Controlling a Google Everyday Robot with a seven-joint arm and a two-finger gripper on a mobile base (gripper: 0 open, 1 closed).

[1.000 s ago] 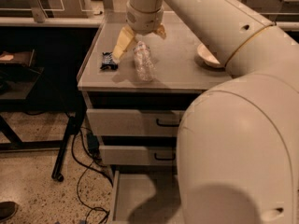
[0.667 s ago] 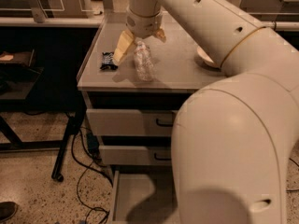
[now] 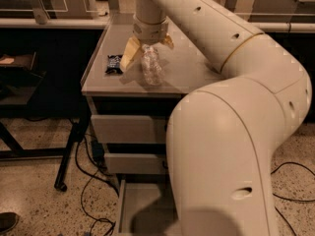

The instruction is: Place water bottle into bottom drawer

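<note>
On the flat grey cabinet top, my gripper hangs over one clear crinkled plastic water bottle, two tan fingers spread wide beside its upper end, not clamped. One small dark snack packet lies near. Three grey metal drawers below: two shut, the one bottom drawer pulled out.

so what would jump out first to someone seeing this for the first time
The huge cream robot arm fills the right and middle of the view. Its gripper is down at the top end of the clear water bottle on the grey cabinet top, with a small dark snack packet lying nearby. Below, the bottom drawer stands pulled open.
</note>
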